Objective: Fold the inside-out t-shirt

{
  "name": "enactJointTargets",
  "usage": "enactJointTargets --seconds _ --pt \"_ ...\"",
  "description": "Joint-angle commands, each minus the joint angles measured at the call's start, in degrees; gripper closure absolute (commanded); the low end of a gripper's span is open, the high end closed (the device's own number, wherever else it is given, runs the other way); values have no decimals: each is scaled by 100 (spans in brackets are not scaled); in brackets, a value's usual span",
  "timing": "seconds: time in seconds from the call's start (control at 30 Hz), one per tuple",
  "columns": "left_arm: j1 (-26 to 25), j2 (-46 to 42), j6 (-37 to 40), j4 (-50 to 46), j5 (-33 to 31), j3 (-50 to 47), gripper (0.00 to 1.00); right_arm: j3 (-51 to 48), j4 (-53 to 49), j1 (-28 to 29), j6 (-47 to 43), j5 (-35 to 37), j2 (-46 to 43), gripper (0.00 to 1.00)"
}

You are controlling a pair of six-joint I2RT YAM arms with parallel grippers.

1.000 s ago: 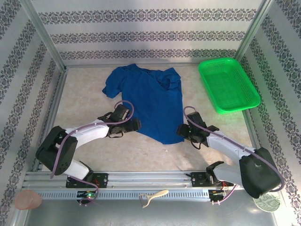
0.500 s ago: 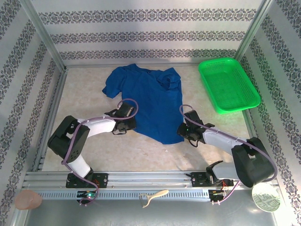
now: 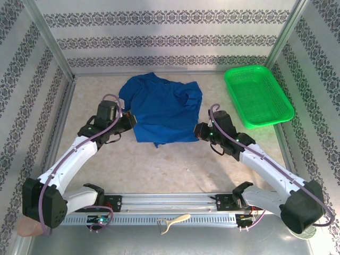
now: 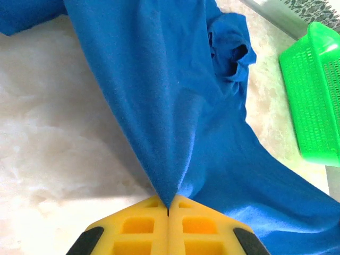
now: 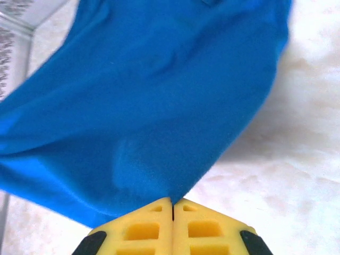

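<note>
The royal-blue t-shirt (image 3: 164,109) lies bunched at the back middle of the table, its lower part lifted and stretched between both arms. My left gripper (image 3: 129,120) is shut on the shirt's left lower corner; in the left wrist view the yellow jaws pinch a point of blue cloth (image 4: 168,204) and the t-shirt (image 4: 175,95) fans away from them. My right gripper (image 3: 197,131) is shut on the right lower corner; in the right wrist view the t-shirt (image 5: 143,101) rises from the closed gripper (image 5: 171,202). No chest graphic shows.
A green plastic mesh basket (image 3: 258,95) stands at the back right, also seen as the basket (image 4: 313,90) at the left wrist view's right edge. Patterned walls enclose the table. Bare marbled tabletop (image 3: 170,167) lies in front of the shirt.
Both grippers closed on the shirt's lower corners and moved up and toward the back, pulling the hem over the body. The shirt now looks shorter and bunched.
</note>
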Motion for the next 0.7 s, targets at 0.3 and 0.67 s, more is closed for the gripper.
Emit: enactJointTargets --seconds 0.3,0.67 --pt "1086 886 485 -283 873 -95 100 1528 194 705 -603 -343 2209 50" --pt "1305 970 837 -924 687 141 7 413 -328 819 -634 502 1471 36"
